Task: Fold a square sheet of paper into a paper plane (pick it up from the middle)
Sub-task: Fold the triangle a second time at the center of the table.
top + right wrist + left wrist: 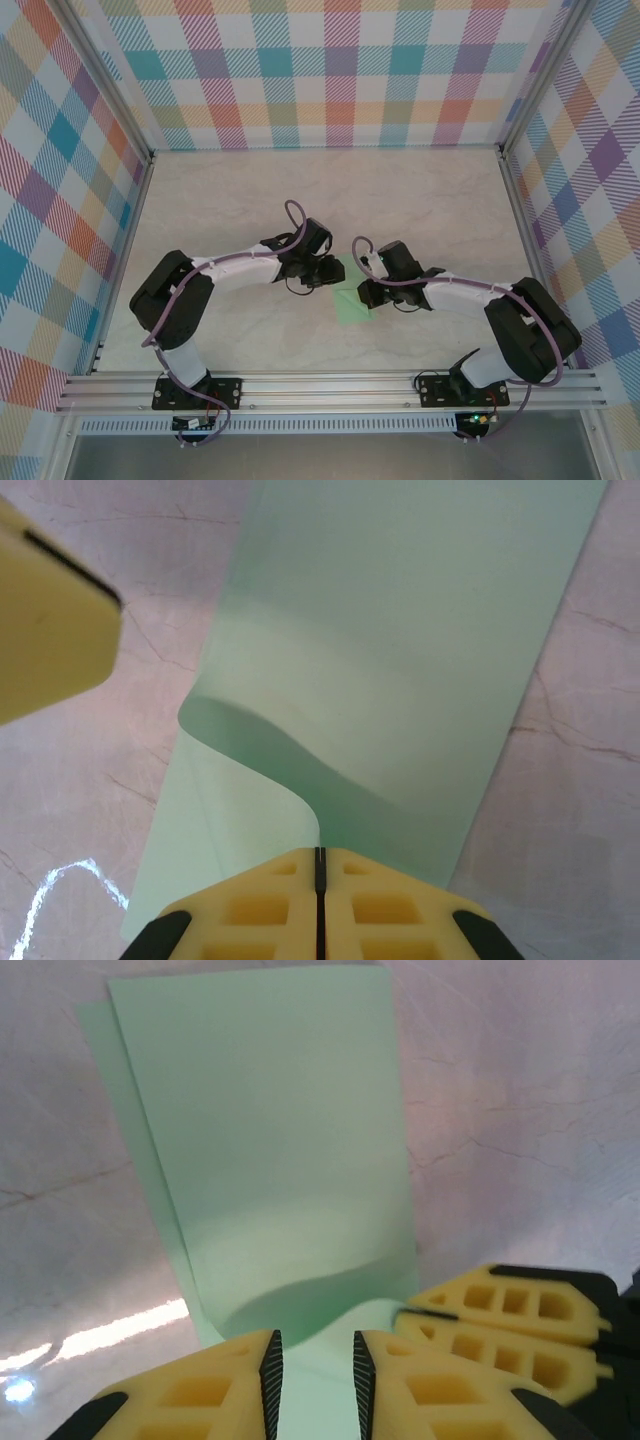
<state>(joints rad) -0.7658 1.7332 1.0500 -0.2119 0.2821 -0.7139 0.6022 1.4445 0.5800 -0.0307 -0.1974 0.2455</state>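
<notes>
The left arm (172, 300) and the right arm (525, 325) are showing white links between bulky black joint housings. A purple cable (250, 262) is running along each arm and looping near the wrist. Black base plates (197, 392) are sitting at the lower edge of the frame. The fingers (200, 1395) are showing yellow bodies with rectangular cut-outs and black inner pads.

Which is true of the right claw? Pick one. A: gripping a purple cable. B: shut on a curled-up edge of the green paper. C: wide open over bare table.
B: in its wrist view the right claw is closed with no gap, pinching the lifted edge of the green paper.
</notes>
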